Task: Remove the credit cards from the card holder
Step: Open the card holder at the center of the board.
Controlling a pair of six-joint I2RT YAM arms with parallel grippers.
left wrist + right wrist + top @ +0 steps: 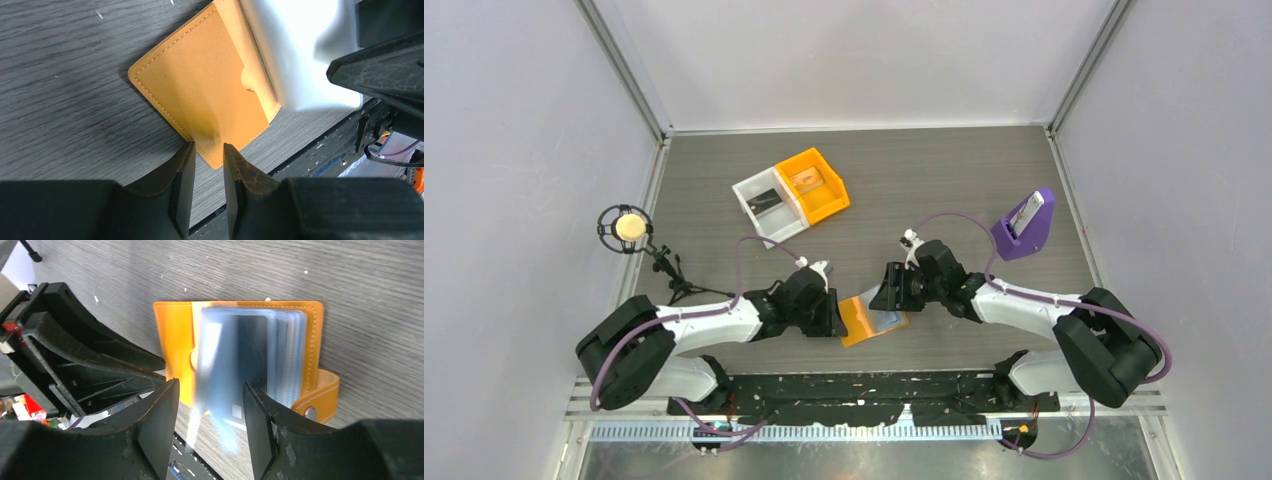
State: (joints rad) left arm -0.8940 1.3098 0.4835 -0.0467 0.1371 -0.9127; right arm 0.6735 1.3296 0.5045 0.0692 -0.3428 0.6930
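Card holder (871, 320) open on table (944, 180) near front edge, between both hands. Left wrist view only: left hand (206, 150) narrow, holder corner between fingertips (186, 162) (grip unclear). Right wrist view only: right hand (210, 390) half-wide astride clear sleeves (287, 355); dark card (235, 360) blurred; snap strap (320, 395) visible; hold unclear. Top view hides fingertips.
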